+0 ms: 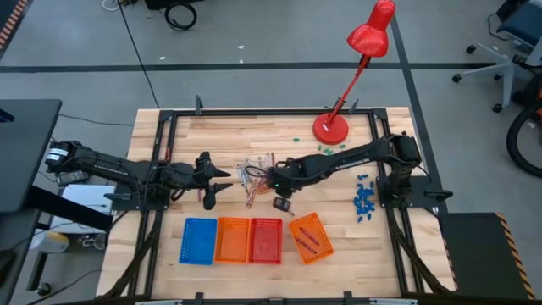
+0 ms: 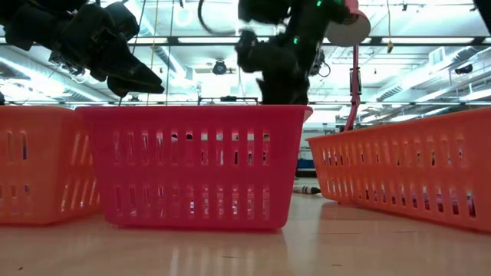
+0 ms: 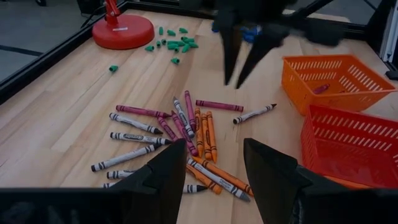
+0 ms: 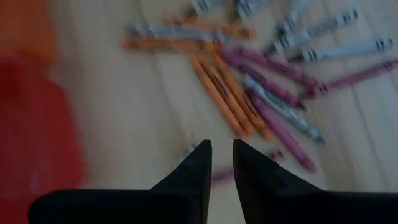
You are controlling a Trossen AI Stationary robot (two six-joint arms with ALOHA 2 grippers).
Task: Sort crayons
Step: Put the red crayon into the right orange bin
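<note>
Many crayons (image 1: 254, 176) in grey, orange, red-pink and purple lie in a loose pile on the wooden table (image 1: 169, 144); they also show in the left wrist view (image 3: 180, 137) and the right wrist view (image 4: 261, 81). My left gripper (image 1: 218, 186) hovers just left of the pile, open and empty (image 3: 214, 171). My right gripper (image 1: 279, 191) hangs above the pile's right edge with a narrow gap between its fingertips (image 4: 222, 155) and nothing between them; it also shows in the left wrist view (image 3: 235, 84). A single grey crayon (image 3: 254, 113) lies apart on the table below it.
Along the near edge stand a blue basket (image 1: 198, 241), an orange basket (image 1: 233, 240), a red basket (image 1: 265, 240) and a tilted orange basket (image 1: 310, 237) holding a few crayons. A red desk lamp (image 1: 332, 127), green bits (image 1: 326, 146) and blue bits (image 1: 364, 200) lie to the right.
</note>
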